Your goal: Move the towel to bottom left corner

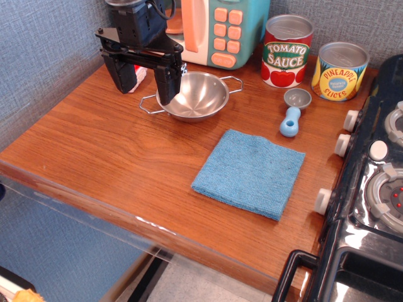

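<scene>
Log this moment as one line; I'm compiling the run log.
pincer: open, empty, above counter beside steel bowl | towel: flat, untouched, near stove | bottom left corner: bare | step: not started

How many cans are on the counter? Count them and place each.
2. The tomato sauce can stands at the back by the wall; the pineapple slices can stands just right of it, near the stove. None seems hidden.

Fuzzy cloth towel [249,173], glossy wood countertop [107,145]

"TOMATO SAUCE" on the red can [287,51], "PINEAPPLE SLICES" on the yellow can [339,72]
</scene>
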Controlling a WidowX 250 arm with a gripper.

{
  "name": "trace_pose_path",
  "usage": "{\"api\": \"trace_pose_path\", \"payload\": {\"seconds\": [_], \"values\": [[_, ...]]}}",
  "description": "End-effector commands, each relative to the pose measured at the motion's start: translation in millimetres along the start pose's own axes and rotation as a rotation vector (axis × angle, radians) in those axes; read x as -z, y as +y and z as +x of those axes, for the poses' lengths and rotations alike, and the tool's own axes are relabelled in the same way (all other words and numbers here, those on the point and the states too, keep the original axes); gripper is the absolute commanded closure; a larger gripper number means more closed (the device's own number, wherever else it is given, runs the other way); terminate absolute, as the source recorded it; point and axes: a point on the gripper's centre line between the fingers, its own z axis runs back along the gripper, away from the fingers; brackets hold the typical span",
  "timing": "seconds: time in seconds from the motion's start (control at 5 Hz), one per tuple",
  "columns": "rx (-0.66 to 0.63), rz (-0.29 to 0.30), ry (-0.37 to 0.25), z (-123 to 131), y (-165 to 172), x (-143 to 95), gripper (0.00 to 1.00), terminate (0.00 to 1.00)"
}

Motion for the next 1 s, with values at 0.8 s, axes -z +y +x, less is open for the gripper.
{"api": "trace_pose_path", "payload": {"seconds": [0.8], "values": [[-0.003, -0.048, -0.044, 3, -95, 28, 0.0, 0.0]]}}
